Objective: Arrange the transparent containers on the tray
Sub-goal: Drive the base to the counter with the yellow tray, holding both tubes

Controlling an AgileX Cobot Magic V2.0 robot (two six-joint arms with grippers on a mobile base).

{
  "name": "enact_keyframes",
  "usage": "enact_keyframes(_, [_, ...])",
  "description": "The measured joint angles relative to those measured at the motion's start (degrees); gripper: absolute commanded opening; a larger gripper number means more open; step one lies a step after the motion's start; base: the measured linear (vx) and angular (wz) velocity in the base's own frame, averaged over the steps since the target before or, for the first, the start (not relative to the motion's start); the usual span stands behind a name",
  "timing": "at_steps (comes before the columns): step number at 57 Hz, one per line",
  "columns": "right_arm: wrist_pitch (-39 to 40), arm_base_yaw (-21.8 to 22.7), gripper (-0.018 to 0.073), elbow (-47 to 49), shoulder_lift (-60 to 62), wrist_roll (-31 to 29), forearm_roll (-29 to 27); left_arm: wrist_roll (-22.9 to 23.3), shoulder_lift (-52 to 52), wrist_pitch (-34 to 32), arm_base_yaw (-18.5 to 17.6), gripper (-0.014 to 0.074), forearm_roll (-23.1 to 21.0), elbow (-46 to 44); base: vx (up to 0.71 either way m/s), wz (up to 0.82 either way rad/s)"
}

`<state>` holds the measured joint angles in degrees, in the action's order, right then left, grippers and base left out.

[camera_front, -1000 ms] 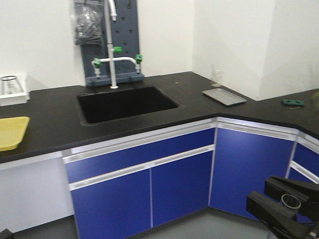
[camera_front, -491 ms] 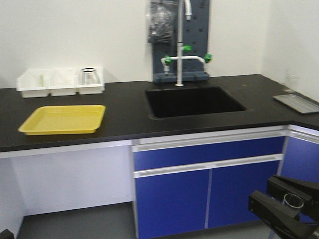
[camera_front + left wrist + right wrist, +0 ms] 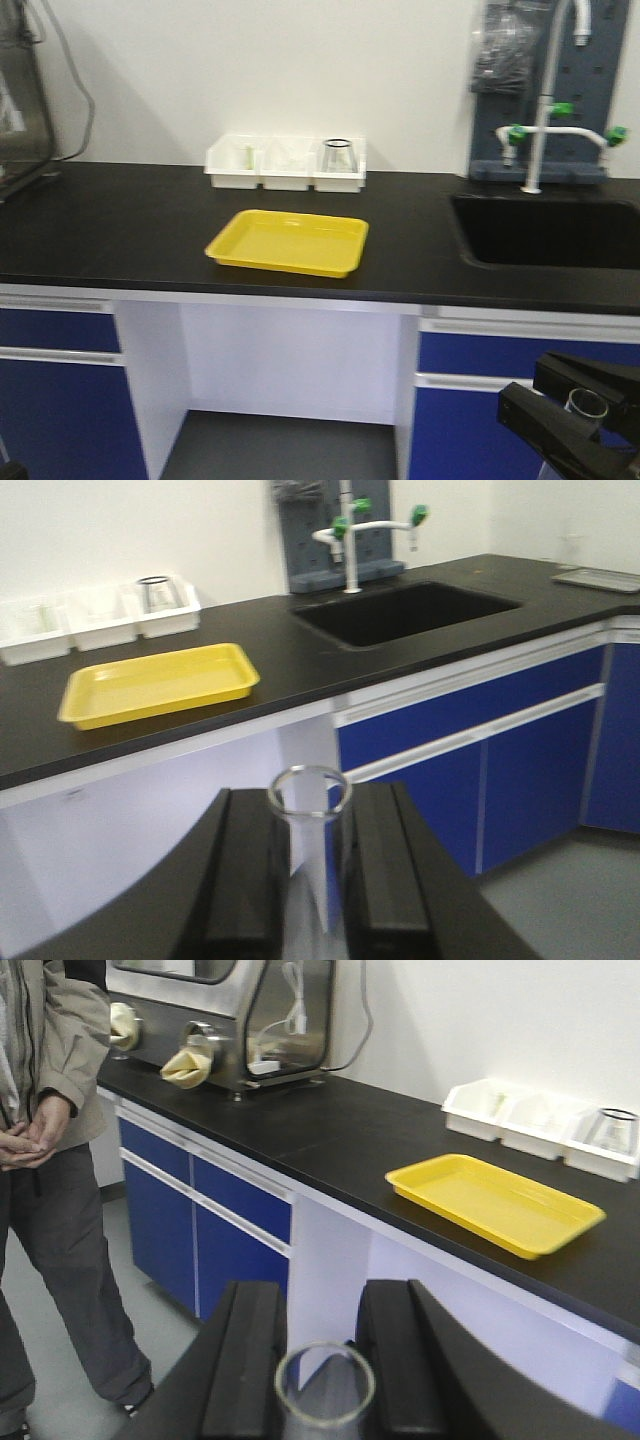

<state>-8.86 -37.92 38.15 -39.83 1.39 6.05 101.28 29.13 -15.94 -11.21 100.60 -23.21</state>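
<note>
Arrangement not begun: tray bare on counter; left claw clenched on a tube, right claw clenched on a second tube, both well short of tray.

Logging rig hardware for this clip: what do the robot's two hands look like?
The left hand and right hand are both matt black, each with two broad, flat, blocky fingers ending in squared tips. No cables, labels or markings show on them.
</note>
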Motion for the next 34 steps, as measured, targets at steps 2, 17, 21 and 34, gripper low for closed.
enact_keyframes(2, [0.0, 0.0, -0.0011, 0.0, 0.0, 0.0, 0.0, 0.0, 0.0, 0.0, 0.0, -0.0001, 0.0, 0.0, 0.25, 0.49])
enact_keyframes(17, [0.0, 0.0, -0.0011, 0.0, 0.0, 0.0, 0.0, 0.0, 0.0, 0.0, 0.0, -0.0001, 0.0, 0.0, 0.32, 0.36])
enact_keyframes(21, [0.0, 0.0, -0.0011, 0.0, 0.0, 0.0, 0.0, 0.0, 0.0, 0.0, 0.0, -0.0001, 0.0, 0.0, 0.39, 0.18])
enact_keyframes(34, [-1.5, 0.0, -0.0011, 0.0, 0.0, 0.0, 0.0, 0.0, 0.0, 0.0, 0.0, -0.0001, 0.0, 0.0, 0.42, 0.05])
